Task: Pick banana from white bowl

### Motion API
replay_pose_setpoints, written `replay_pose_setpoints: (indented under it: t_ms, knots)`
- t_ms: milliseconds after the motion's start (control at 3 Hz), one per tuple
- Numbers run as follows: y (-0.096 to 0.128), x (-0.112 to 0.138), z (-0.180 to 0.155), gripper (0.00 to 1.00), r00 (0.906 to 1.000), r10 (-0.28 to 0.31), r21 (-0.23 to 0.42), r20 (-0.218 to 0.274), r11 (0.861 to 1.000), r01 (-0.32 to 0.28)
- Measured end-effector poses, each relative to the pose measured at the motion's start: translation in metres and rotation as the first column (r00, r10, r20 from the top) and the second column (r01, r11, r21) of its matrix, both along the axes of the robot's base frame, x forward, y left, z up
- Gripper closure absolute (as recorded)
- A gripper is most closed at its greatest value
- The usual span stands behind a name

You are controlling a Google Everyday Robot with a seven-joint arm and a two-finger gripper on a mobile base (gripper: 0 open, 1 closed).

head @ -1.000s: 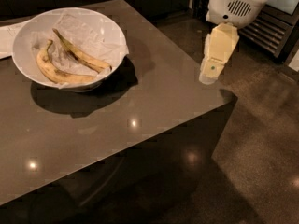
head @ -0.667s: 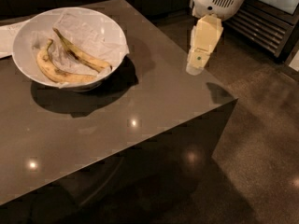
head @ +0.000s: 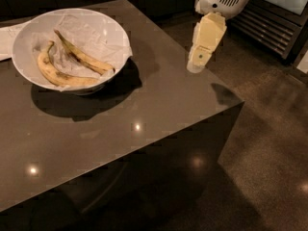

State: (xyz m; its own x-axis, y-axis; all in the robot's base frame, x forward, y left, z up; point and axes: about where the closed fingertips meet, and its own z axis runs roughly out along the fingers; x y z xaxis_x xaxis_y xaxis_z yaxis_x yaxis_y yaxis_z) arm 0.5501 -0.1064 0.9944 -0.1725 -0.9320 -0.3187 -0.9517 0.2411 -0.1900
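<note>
The white bowl, wide and lined with crumpled white paper, stands on the dark table's far left. Two bananas lie in it. The banana is the slimmer, straighter one with a long thin dark stem and a dark streak, lying diagonally. A plumper curved banana lies below it. My gripper hangs over the table's right side, well to the right of the bowl and apart from it, with nothing seen in it.
The dark glossy table ends in a corner at the right front. A white paper lies at the far left behind the bowl. A slatted metal unit stands at the back right on the brown floor.
My gripper has moved left and a little up, from beyond the table's right edge to above the table top. The bowl and bananas have not moved.
</note>
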Motion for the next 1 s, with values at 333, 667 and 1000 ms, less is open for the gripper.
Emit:
replay_pose_setpoints:
  t_ms: [333,667,1000]
  knots:
    - [0.028,0.011,0.005,0.00,0.9995,0.031,0.043,-0.007,0.999,-0.030]
    - [0.062,0.022,0.008,0.00,0.9966,0.080,0.047,-0.018,0.996,-0.080]
    - [0.089,0.030,0.006,0.00,0.9895,0.142,0.042,-0.023,0.989,-0.141]
